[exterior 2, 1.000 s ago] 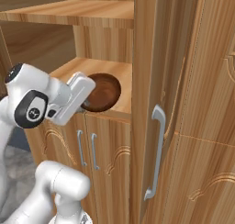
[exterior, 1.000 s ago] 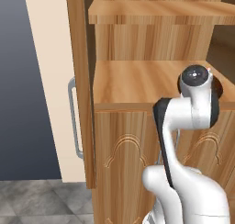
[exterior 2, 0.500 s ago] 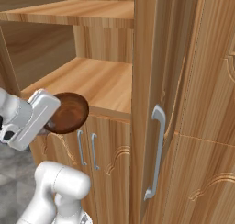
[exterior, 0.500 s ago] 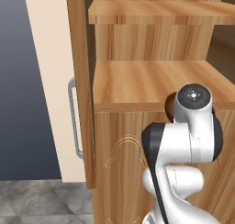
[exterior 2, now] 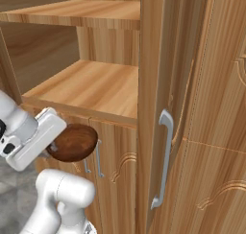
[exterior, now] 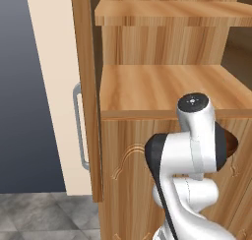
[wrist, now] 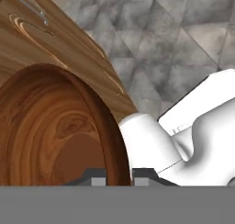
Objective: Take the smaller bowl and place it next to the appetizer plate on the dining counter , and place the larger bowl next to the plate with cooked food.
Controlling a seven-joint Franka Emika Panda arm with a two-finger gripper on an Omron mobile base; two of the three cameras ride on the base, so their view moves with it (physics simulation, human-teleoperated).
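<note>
Gripper [wrist: 119, 175] pinches the rim of the small glossy reddish-brown bowl [exterior 2: 72, 143], tilted, just below the wooden cabinet shelf [exterior 2: 91, 89].

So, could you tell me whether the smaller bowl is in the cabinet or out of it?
Out. The gripper holds the smaller bowl in the air, in front of the lower doors and below the shelf.

the smaller bowl [exterior 2: 72, 143] is rendered in glossy reddish-brown, with a swirled wood-like grain inside [wrist: 55, 131]. the cabinet [exterior: 167, 86] is shown in warm streaked honey wood, its handle [exterior 2: 162, 161] in pale silver-grey. the floor [wrist: 174, 39] is patterned in mottled grey stone tiles. the wall [exterior: 27, 86] is coloured dark slate blue.
</note>
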